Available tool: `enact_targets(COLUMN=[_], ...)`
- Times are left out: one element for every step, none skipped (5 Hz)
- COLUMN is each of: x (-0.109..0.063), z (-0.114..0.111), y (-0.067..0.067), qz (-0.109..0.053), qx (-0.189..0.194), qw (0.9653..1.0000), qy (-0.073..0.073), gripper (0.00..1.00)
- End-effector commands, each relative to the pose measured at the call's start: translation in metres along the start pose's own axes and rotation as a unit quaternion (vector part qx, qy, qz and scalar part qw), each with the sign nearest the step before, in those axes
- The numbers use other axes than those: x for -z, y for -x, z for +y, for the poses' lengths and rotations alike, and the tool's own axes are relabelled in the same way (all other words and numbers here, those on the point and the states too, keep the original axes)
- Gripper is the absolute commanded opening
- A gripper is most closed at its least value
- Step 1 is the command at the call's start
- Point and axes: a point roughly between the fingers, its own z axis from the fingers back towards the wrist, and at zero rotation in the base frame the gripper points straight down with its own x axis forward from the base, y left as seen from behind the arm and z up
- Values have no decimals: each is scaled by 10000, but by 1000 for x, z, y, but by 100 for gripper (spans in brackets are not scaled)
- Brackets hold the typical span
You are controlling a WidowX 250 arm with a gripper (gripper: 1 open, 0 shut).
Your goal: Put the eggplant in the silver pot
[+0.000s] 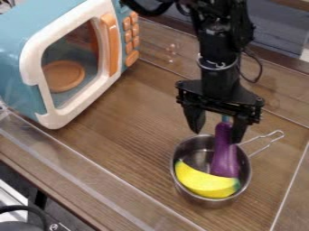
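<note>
The black claw [221, 115] of the robot arm is spread, its fingers apart just above the far rim of the round shiny metal pot [187, 191]. The slim purple toy eggplant [225, 153] is in that pot, top end up between the fingers, beside the curved yellow toy banana [207, 183], near the wooden desk's [108, 135] front edge.

The gripper [222, 121] hid the top of the eggplant [225, 153] between its fingers, blurring the contact. The banana [207, 182] below covered part of the pot's floor, while the picture's top edge cut off the arm [218, 36] above.
</note>
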Motion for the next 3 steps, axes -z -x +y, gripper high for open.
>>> enact_targets(x=[-14, -17, -13], z=[-5, -7, -7], y=[-4, -4, -5], qz=[-153, -110, -58], qx=[122, 179, 375], qw=[9998, 9998, 9993], qy=[51, 45, 55], gripper=[100, 100, 100])
